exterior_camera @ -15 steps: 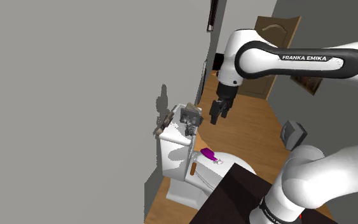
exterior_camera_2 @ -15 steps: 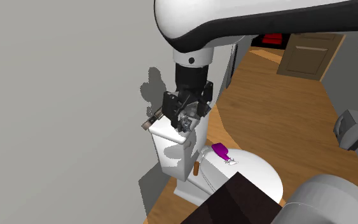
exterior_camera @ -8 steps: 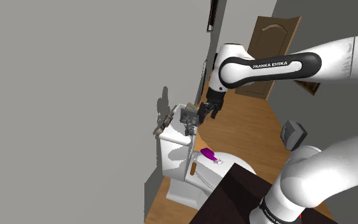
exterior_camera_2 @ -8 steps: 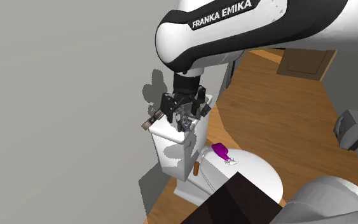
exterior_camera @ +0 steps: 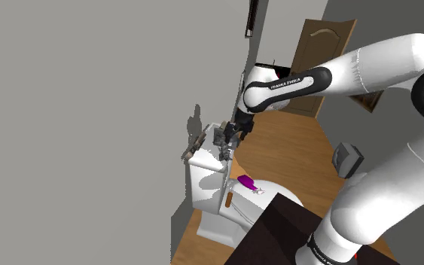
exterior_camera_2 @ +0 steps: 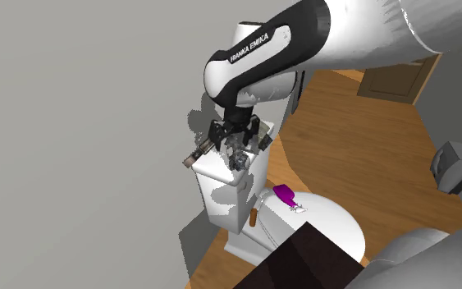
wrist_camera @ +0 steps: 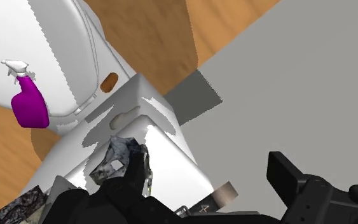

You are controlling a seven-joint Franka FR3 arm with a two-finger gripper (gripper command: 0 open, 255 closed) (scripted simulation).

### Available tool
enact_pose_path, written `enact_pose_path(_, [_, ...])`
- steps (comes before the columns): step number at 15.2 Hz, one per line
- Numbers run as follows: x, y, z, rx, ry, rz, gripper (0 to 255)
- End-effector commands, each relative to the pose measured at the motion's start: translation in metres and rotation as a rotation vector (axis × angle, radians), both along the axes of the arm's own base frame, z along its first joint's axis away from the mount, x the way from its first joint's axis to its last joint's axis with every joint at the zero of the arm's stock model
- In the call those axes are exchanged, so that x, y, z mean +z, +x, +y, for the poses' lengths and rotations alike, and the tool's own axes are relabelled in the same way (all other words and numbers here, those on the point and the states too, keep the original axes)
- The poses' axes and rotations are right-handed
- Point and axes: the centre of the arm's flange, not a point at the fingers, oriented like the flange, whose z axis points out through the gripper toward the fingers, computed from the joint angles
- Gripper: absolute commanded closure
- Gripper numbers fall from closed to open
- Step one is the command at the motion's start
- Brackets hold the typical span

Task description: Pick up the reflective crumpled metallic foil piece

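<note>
The crumpled silvery foil piece (exterior_camera: 221, 138) (exterior_camera_2: 236, 157) lies on the lid of a white toilet tank (exterior_camera: 205, 179) against the grey wall. My black gripper (exterior_camera: 235, 132) (exterior_camera_2: 239, 138) hangs just over that lid, open. In the wrist view the foil piece (wrist_camera: 116, 157) sits right at the tip of one finger (wrist_camera: 135, 180), partly hidden by it. The other finger (wrist_camera: 296, 188) stands well apart, over the wall side, so the gripper (wrist_camera: 215, 189) holds nothing.
A second dark crumpled scrap (wrist_camera: 20, 202) and a small brownish cylinder (wrist_camera: 223, 192) also lie on the lid. A purple spray bottle (exterior_camera: 245, 183) (wrist_camera: 30, 105) rests on the toilet seat. The dark stand (exterior_camera: 274, 235), a grey box (exterior_camera: 347, 159) and a wooden door (exterior_camera: 317, 68) are nearby.
The arm has swung toward the wall and lowered. The gripper went from beside and above the tank to just over its lid at the foil. Its fingers stay apart.
</note>
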Motion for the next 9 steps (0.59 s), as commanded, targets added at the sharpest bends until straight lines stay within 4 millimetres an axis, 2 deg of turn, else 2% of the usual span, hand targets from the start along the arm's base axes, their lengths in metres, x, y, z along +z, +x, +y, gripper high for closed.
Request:
enact_pose_path(1, [-0.012, 0.015, -0.013, -0.034, 0.002, -0.023, 0])
enact_pose_path(9, [-0.059, 0.075, -0.072, -0.164, 0.013, -0.104, 0])
